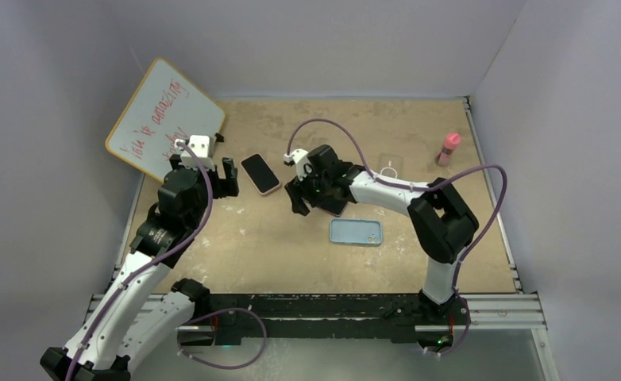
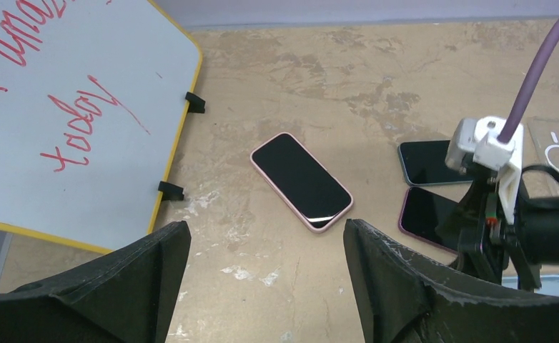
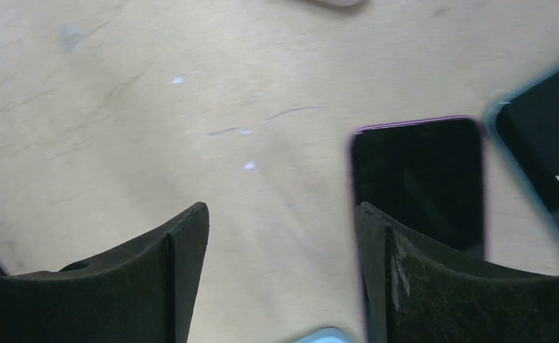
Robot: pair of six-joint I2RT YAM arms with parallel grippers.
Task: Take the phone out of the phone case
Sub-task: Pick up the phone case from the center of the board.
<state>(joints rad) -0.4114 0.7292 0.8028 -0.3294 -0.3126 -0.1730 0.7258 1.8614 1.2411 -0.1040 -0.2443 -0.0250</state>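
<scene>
A phone in a pink case point(image 1: 260, 174) lies screen up on the table; in the left wrist view point(image 2: 302, 181) it is just beyond my open, empty left gripper point(image 2: 266, 250). That gripper point(image 1: 226, 175) hovers to the phone's left. A purple-edged phone point(image 3: 419, 182) and a teal-edged phone point(image 3: 545, 143) lie side by side. My right gripper point(image 3: 280, 229) is open and empty, low over bare table. Its right finger point(image 3: 405, 286) is at the purple phone's left edge. In the top view the right gripper point(image 1: 301, 198) hides most of these two phones.
An empty light blue case point(image 1: 356, 231) lies near the table's middle, just in front of the right gripper. A clear case point(image 1: 391, 167) lies behind the right arm. A pink bottle point(image 1: 449, 148) stands at the far right. A whiteboard point(image 1: 164, 119) leans at the far left.
</scene>
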